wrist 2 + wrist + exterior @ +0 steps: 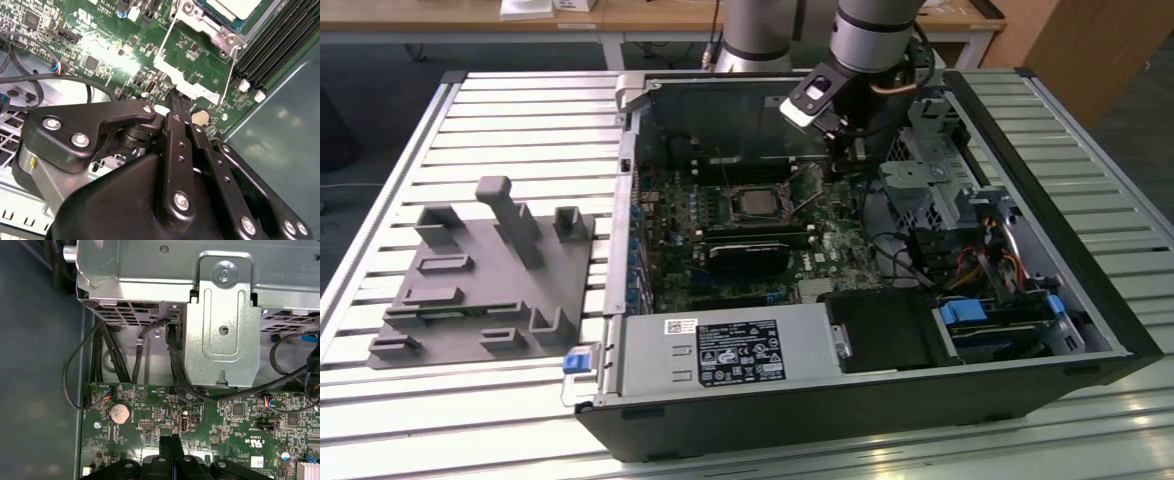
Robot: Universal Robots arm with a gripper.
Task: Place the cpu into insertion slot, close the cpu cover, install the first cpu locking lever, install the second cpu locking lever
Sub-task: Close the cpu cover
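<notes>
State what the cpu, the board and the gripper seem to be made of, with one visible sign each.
cpu: probably metal top, dull pale silver sheen. Board: green lacquered laminate, apparently, with soldered parts. Gripper: black matt links, metal or plastic, screwed together.

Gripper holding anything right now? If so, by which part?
Cannot tell. The gripper is shut with its tips at the edge of the cpu cover; whether they pinch it or just touch it is hidden.

Open computer case on a slatted worktop
A grey stand is set to the exterior view's left of it; a coin battery is seen on the circuit board.
</notes>
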